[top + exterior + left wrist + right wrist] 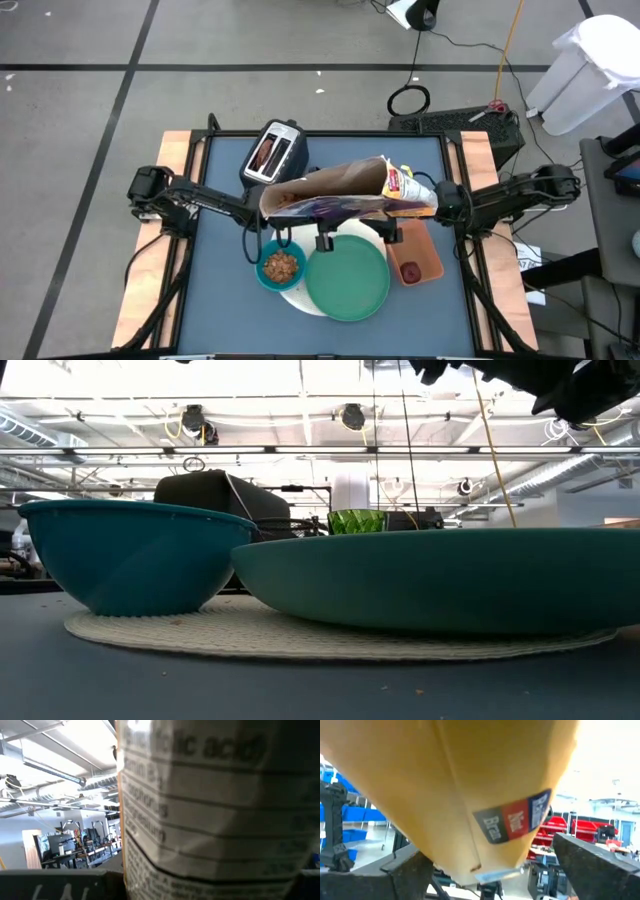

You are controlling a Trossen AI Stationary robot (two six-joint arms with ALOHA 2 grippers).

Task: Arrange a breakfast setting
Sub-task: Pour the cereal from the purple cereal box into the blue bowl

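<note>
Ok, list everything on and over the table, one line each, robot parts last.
cereal box: one, brown and purple, held upright above the table
teal bowl: one, holds brown cereal, on the white mat's left part
white mat: one, under the bowl and the green plate
green plate: one, front centre
orange tray: one, right of the green plate
toaster: one, silver-black, back left
left gripper: at the box's left end
right gripper: at the box's right end

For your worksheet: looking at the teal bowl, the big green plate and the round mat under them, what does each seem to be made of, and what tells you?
Teal bowl: probably plastic or melamine; its smooth, even, softly shiny wall suggests it.
Big green plate: likely the same kind of material; uniform colour, dull sheen, thick rounded rim.
Round mat: looks woven, fibre or cord; a pale ribbed texture shows in the low view.
</note>
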